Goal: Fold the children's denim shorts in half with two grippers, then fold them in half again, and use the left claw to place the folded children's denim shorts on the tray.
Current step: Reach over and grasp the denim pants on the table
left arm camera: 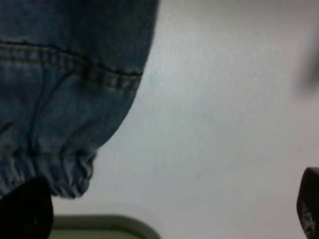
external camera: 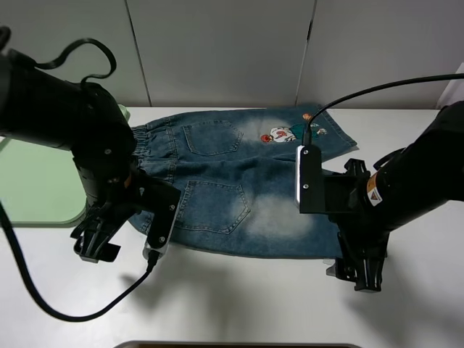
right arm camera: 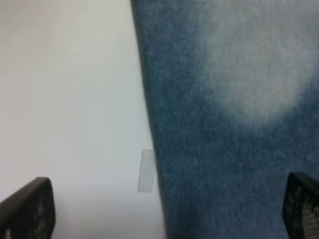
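**Both claws open, shorts flat on table**

I see the left gripper (external camera: 96, 243) with jaws spread wide and empty, by the near corner of the waistband. The right gripper (external camera: 359, 272) is likewise wide apart and empty, over the near leg hem. The children's denim shorts (external camera: 232, 181) lie spread flat on the white table (external camera: 239, 308), pockets up. The tray (external camera: 36, 181) sits just beside the waistband.

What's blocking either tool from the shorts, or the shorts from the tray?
Nothing visible. The open left tool is at the shorts' waistband corner, the open right tool at the hem corner. Only bare table lies between waistband and tray.
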